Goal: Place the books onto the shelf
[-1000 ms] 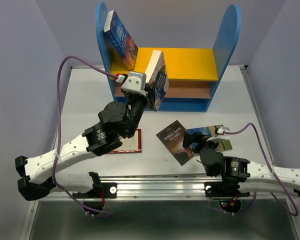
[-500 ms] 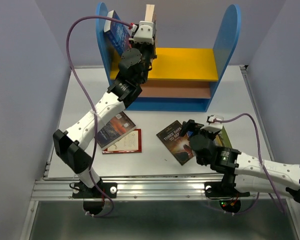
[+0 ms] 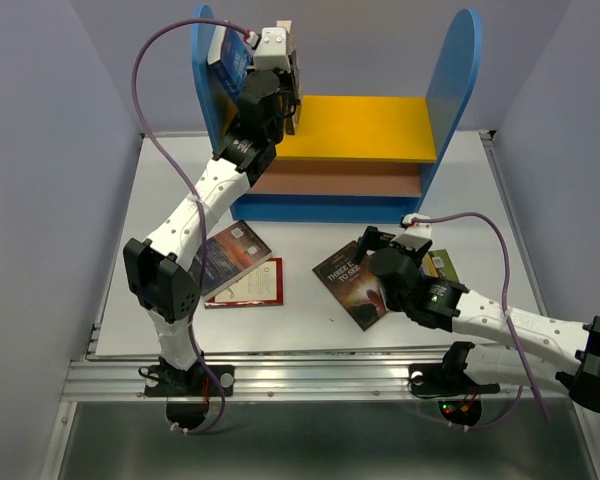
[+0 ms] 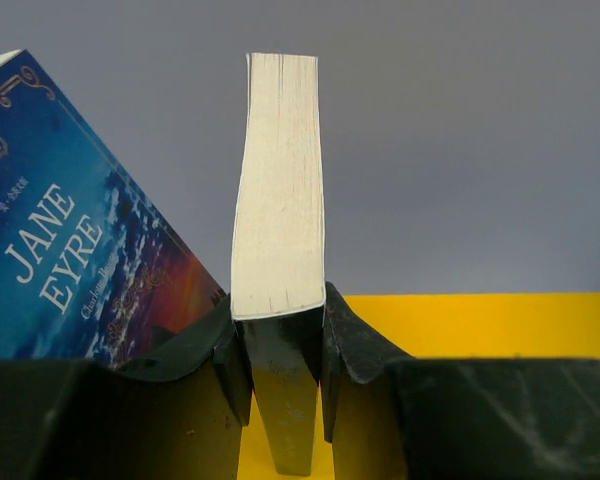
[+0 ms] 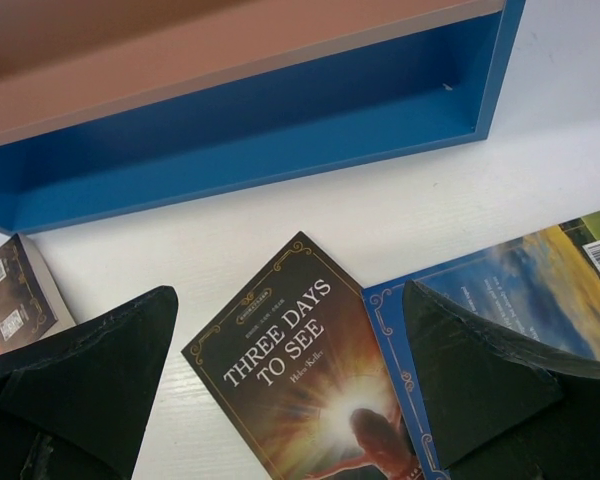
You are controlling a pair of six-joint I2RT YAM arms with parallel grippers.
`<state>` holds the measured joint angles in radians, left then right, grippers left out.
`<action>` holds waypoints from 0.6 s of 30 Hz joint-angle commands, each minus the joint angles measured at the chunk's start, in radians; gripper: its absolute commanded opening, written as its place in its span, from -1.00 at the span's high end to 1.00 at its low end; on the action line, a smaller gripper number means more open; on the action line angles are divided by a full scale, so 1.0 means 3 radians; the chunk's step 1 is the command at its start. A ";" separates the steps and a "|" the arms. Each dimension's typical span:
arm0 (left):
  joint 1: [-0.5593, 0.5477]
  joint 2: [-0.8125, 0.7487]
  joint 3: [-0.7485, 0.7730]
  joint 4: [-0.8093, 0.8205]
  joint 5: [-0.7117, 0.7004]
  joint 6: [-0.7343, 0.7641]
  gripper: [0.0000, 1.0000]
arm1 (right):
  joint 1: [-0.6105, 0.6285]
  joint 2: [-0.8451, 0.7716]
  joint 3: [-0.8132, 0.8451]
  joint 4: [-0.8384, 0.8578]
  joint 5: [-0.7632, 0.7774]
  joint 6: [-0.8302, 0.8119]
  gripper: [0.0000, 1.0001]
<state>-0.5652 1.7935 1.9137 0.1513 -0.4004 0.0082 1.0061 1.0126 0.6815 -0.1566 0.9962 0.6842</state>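
Left hand (image 4: 280, 318) has raised book (image 4: 277, 180) to shelf (image 3: 458, 70).

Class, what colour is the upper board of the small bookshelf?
The upper board is yellow, and it shows best in the top external view.

Robot test cell in a laboratory. A white table (image 3: 170, 190) stands boxed in by plain grey-lilac walls (image 3: 40, 150) on three sides. An aluminium rail (image 3: 320, 372) along its near edge carries a left arm (image 3: 195, 215) and a right arm (image 3: 490, 318) — both trailing loose purple cables (image 3: 145, 100). A small, brightly painted shelf (image 3: 360, 125) stands at the back — it reads as a test prop rather than furniture.
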 commanded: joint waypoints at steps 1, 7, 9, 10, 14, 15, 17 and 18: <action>0.0069 -0.0185 0.0202 0.0125 -0.0198 -0.0232 1.00 | -0.0040 -0.0001 0.0142 0.0062 -0.0058 -0.0010 -1.00; 0.0130 -0.0195 0.0156 -0.0049 -0.0419 -0.0293 1.00 | -0.0102 0.0040 0.0147 0.0072 -0.0120 -0.0021 -1.00; 0.0140 -0.0216 0.0151 -0.0120 -0.0414 -0.0288 1.00 | -0.0102 0.0040 0.0142 0.0077 -0.0145 -0.0010 -1.00; 0.0145 -0.0221 0.0161 -0.0151 -0.0404 -0.0283 1.00 | -0.0102 0.0040 0.0142 0.0072 -0.0150 0.0000 -1.00; 0.0150 -0.0241 0.0222 -0.0335 -0.0435 -0.0319 1.00 | -0.0102 0.0030 0.0157 0.0072 -0.0161 0.0000 -1.00; 0.0156 -0.0246 0.0248 -0.0406 -0.0455 -0.0324 1.00 | -0.0132 0.0030 0.0157 0.0072 -0.0166 0.0000 -1.00; 0.0171 -0.0226 0.0339 -0.0595 -0.0435 -0.0339 1.00 | -0.0132 0.0020 0.0152 0.0072 -0.0176 0.0000 -1.00; 0.0171 -0.0226 0.0355 -0.0627 -0.0425 -0.0334 1.00 | -0.0132 0.0020 0.0152 0.0077 -0.0176 0.0000 -1.00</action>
<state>-0.5282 1.7885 1.9476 0.0410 -0.4927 -0.1085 0.9749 1.0267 0.6819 -0.1566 0.9405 0.6842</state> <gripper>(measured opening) 0.357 0.998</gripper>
